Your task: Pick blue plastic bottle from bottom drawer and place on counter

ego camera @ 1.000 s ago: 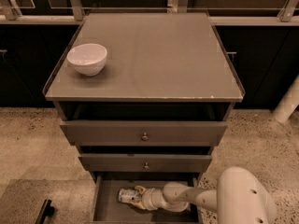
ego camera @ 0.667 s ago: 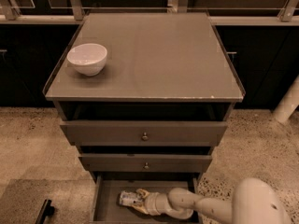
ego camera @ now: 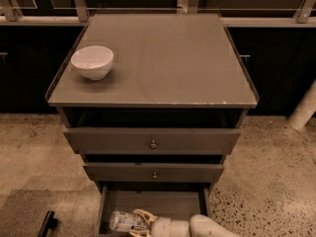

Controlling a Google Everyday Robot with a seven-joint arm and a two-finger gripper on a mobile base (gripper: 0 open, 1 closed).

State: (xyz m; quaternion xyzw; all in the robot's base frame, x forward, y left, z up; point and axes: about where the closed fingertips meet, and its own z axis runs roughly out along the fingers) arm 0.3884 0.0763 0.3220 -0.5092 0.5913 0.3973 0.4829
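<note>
The blue plastic bottle (ego camera: 123, 220) is sideways at the frame's lower left, at the pulled-out bottom drawer (ego camera: 158, 204). Your gripper (ego camera: 139, 222) is low at its right end, though you cannot tell whether it grips. The counter (ego camera: 163, 58) above carries a white bowl (ego camera: 92, 61) at its left.

The counter (ego camera: 173, 58) is a flat, shiny, grey-brown square with a thin rim. Its near edge has little chips. One white bowl (ego camera: 92, 61) sits on it, at the left side. The rest of the top is bare.

Down low, the bottom drawer (ego camera: 158, 201) is pulled out over the speckled floor (ego camera: 276, 181). The blue plastic bottle (ego camera: 123, 221) is sideways at the drawer, near the left. The gripper (ego camera: 140, 222) is at the drawer too, right at the bottle's right end, though you cannot tell whether it grips.
</note>
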